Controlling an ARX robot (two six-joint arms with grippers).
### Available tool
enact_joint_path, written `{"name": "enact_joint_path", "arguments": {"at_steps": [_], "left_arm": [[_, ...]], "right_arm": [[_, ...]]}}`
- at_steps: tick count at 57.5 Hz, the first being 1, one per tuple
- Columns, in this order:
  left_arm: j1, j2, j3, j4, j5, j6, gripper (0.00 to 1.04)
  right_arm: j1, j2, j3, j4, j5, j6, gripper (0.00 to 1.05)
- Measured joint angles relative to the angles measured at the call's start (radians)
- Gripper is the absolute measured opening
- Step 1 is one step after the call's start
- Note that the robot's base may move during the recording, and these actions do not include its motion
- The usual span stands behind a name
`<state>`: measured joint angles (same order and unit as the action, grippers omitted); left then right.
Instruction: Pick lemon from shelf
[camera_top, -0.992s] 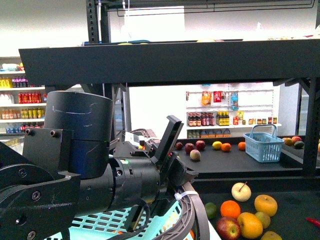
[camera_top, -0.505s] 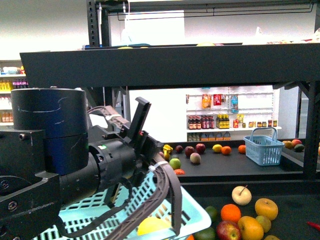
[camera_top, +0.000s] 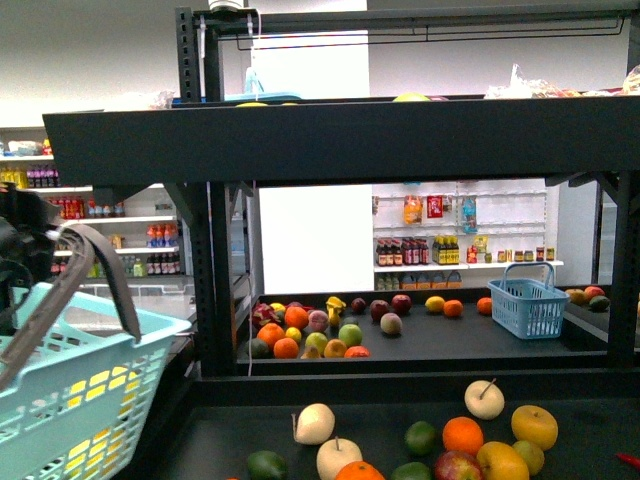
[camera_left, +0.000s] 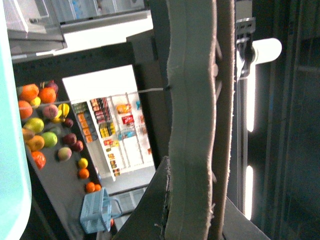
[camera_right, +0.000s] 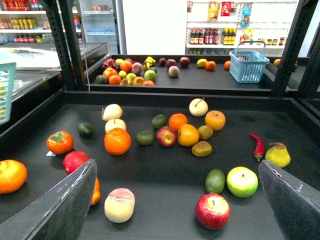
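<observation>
The left arm, which filled the near left of the front view a second ago, is now swung out to the far left edge. The pale teal basket is carried with it by the grey handle. The shelf is thereby uncovered, and the fruit on its near tier and on the tier behind is seen more fully.

Something yellow is glimpsed through the basket's slats; it is judged to be possibly the lemon, already taken, though its shape cannot be made out. If so, little of the task is left. Otherwise, a small yellow fruit on the far tier, left of the blue basket, is the likeliest candidate.

The right gripper is held above the near tier with its fingers wide apart and nothing between them. The left gripper's fingers are clamped on the handle, as is shown in the left wrist view.
</observation>
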<state>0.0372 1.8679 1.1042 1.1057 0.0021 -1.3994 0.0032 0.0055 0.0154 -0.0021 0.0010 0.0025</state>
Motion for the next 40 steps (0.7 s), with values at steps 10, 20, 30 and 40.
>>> {"name": "enact_joint_path", "arguments": {"at_steps": [10,20,30,40], "left_arm": [[0.097,0.031,0.001,0.074,-0.007,-0.055,0.09],[0.167,0.096,0.002,0.180,-0.003,-0.111,0.09],[0.196,0.169,0.043,0.251,0.014,-0.149,0.09],[0.211,0.232,0.099,0.273,0.029,-0.172,0.09]], "right_arm": [[0.000,0.000,0.000,0.000,0.000,0.000,0.97],[0.000,0.000,0.000,0.000,0.000,0.000,0.97],[0.000,0.000,0.000,0.000,0.000,0.000,0.97],[0.000,0.000,0.000,0.000,0.000,0.000,0.97]]}}
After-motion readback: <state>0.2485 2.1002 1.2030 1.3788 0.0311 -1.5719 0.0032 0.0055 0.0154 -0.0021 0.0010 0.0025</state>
